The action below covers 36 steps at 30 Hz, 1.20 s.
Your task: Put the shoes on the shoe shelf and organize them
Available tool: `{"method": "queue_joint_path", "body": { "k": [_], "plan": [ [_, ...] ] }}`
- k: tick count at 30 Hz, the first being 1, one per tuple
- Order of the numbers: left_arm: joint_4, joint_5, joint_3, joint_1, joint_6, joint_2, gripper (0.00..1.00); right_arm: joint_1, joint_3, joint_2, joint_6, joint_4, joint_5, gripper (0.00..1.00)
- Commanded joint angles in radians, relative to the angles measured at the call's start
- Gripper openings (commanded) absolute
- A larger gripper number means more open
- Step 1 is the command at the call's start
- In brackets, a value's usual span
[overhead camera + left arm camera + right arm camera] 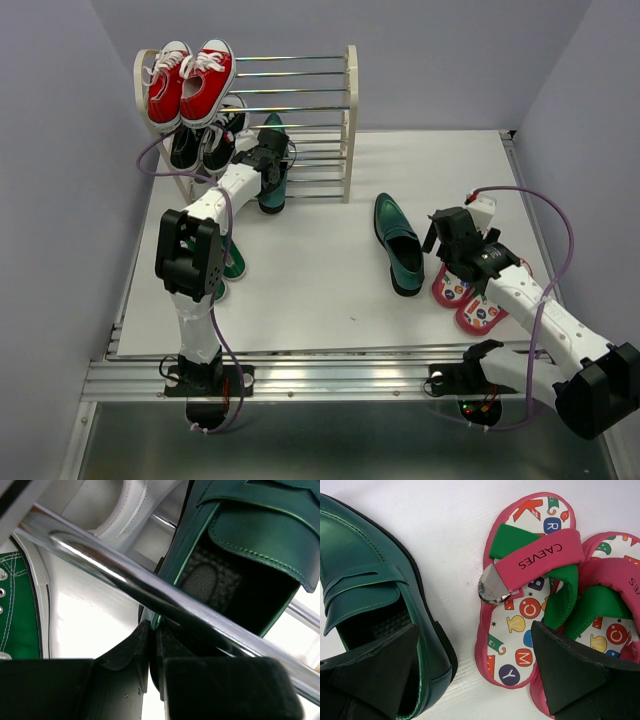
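Left gripper (269, 151), fingers pinched narrow on the heel rim of a green loafer (250, 545) at the low rods (125, 580) of the shoe shelf (350, 100): seat the sole flat across them before release; right gripper (475, 630) spread wide over the flip-flops (520, 610).

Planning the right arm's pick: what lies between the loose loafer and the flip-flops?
Between loafer and flip-flops, only bare table; right wrist view.

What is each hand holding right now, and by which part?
Left hand grips a dark green loafer by the side rim of its opening, at the shelf. Right hand is open, holding nothing.
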Motion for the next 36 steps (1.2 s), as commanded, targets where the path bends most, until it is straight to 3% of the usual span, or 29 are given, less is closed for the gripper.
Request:
{"method": "queue_joint_path", "body": {
  "k": [1,6,17,19,20,25,36],
  "plan": [
    [0.065,-0.045,0.076,0.008,-0.009,-0.026,0.2,-0.006,-0.006,-0.023,-0.002,0.033,0.011,1.0],
    [0.1,-0.008,0.066,0.006,0.037,-0.026,0.0,-0.006,-0.005,-0.025,-0.002,0.032,0.011,1.0],
    [0.142,0.026,0.043,0.006,0.073,-0.032,0.0,-0.006,-0.003,-0.028,-0.002,0.033,0.013,1.0],
    [0.114,0.009,0.063,0.006,0.057,-0.021,0.09,-0.006,-0.003,-0.03,-0.003,0.032,0.014,1.0],
    [0.096,0.005,0.069,0.006,0.047,-0.018,0.23,-0.006,-0.003,-0.028,-0.003,0.032,0.014,1.0],
    [0.102,-0.003,0.054,0.006,0.033,-0.038,0.46,-0.006,-0.003,-0.028,-0.003,0.032,0.014,1.0],
    [0.109,0.035,0.046,0.006,0.076,-0.064,0.64,-0.006,0.001,-0.036,-0.014,0.033,-0.012,1.0]
  ]
}}
